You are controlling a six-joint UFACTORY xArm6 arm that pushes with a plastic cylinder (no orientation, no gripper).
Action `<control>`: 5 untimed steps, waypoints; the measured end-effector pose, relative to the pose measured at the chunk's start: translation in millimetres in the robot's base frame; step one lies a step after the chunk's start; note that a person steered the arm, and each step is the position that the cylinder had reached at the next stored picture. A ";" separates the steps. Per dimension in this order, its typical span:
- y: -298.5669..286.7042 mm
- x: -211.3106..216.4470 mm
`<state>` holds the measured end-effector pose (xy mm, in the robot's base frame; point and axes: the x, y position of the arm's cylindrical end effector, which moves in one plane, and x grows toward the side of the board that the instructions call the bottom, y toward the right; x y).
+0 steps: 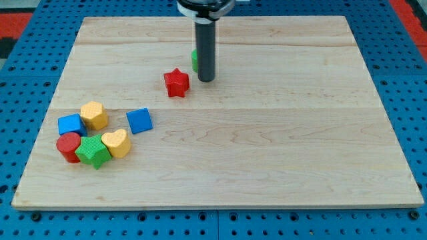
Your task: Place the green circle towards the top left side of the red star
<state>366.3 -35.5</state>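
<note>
The red star (177, 83) lies on the wooden board a little above and left of the middle. The green circle (194, 60) is up and to the right of the star, mostly hidden behind my rod; only a thin green sliver shows at the rod's left edge. My tip (206, 79) rests on the board just right of the red star and directly in front of the green circle, touching or nearly touching it.
A cluster sits at the board's lower left: a blue block (70, 124), a yellow block (95, 115), a red cylinder (68, 146), a green star (93, 151), a yellow heart (117, 142). A blue cube (139, 121) lies beside them. The wooden board (280, 147) lies on a blue pegboard.
</note>
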 end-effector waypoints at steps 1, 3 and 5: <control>-70.8 3.0; -51.8 40.9; 70.2 -25.4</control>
<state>340.9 34.7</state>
